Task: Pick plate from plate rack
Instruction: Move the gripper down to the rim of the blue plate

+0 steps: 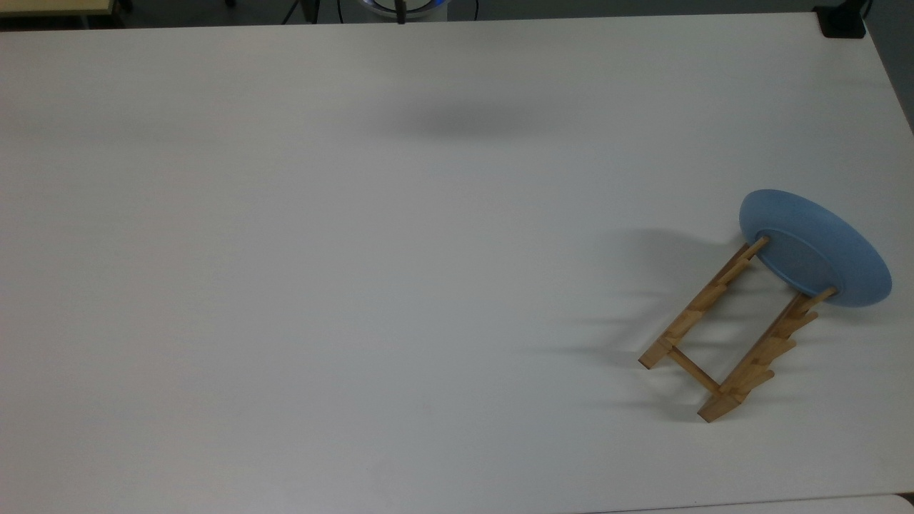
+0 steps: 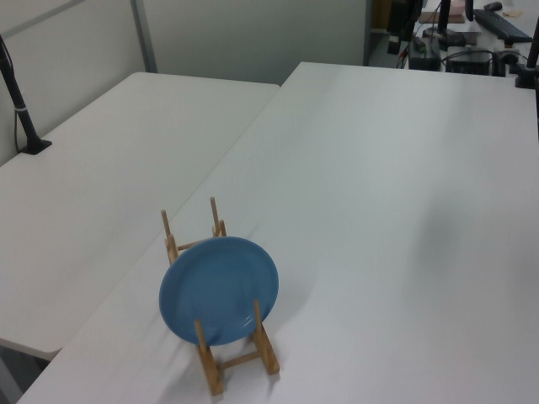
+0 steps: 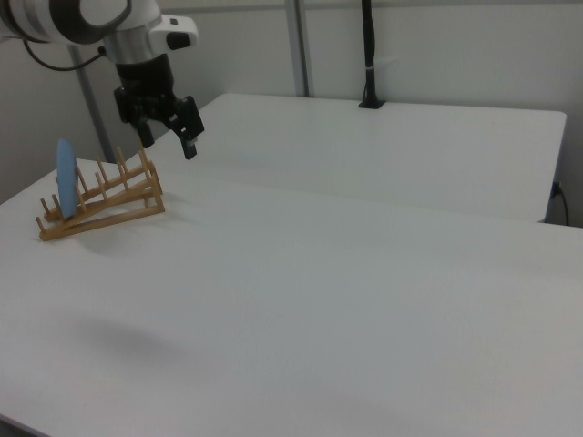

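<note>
Worktop (image 1: 357,285), white and wide, carries a small light-brown wooden plate rack (image 1: 725,335) near the top view's right edge. The plate rack is ladder-like, two parallel notched rails with upright pegs joined by a thin crossbar. A round light-blue plate (image 1: 814,246) stands on edge in the slot at one end of the plate rack, held between the pegs and leaning slightly. In the left view the plate (image 2: 219,289) faces the camera with its glossy inner side, wider than the plate rack (image 2: 221,337), two pegs in front of its lower rim and more pegs rising behind it. In the right view the plate (image 3: 66,177) appears edge-on as a thin upright blue sliver near the low end of the sloping plate rack (image 3: 100,205), at the right view's left. The gripper (image 3: 168,123) hangs in the air on the white robot arm (image 3: 82,18), above and just to the right view's right of the plate rack, well apart from the plate and touching nothing. Its two black fingers (image 3: 187,127) point downward and are spread with a gap between them, holding nothing. A soft grey shadow (image 1: 457,121) lies on the worktop toward the top view's upper middle. A second white table (image 2: 93,185) adjoins the worktop in the left view, with a black pole (image 2: 17,101) standing on it.
</note>
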Available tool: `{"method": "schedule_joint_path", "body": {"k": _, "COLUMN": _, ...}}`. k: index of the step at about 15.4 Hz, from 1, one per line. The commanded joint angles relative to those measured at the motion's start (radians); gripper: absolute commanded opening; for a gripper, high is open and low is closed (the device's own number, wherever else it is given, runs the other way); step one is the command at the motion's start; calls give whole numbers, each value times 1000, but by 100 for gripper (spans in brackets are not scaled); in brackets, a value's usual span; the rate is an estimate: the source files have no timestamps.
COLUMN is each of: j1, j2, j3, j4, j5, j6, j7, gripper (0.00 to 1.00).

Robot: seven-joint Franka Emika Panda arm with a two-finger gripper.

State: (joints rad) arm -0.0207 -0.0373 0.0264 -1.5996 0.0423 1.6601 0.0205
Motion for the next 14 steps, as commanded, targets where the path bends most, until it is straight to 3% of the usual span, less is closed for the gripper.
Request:
{"method": "schedule_joint_path", "body": {"k": 1, "j1": 70, "j2": -1, "j3": -5, "j4": -5, "j5": 2, "j6": -34, "j7": -216, "gripper": 100}}
{"method": "schedule_joint_path", "body": {"k": 4, "j1": 152, "j2": 13, "j3": -3, "j4": 13, "j5": -12, "j6": 13, "j7": -234, "gripper": 100}}
{"method": "schedule_joint_path", "body": {"k": 6, "j1": 232, "j2": 26, "j3": 0, "j4": 18, "j5": -16, "j6": 117, "j7": -130, "gripper": 100}}
{"method": "schedule_joint_path", "body": {"k": 7, "j1": 276, "j2": 36, "j3": 9, "j4": 18, "j5": -53, "j6": 165, "j7": -47, "gripper": 100}}
{"method": "schedule_joint_path", "body": {"k": 9, "j1": 349, "j2": 74, "j3": 55, "j4": 21, "j5": -195, "j6": 228, "j7": 94, "gripper": 100}}
{"method": "schedule_joint_path", "body": {"k": 12, "j1": 402, "j2": 132, "j3": 122, "j4": 47, "j5": -259, "j6": 328, "j7": 249, "gripper": 100}}
{"method": "schedule_joint_path", "body": {"k": 14, "j1": 441, "j2": 177, "j3": 150, "j4": 59, "j5": -368, "j6": 360, "j7": 346, "gripper": 100}}
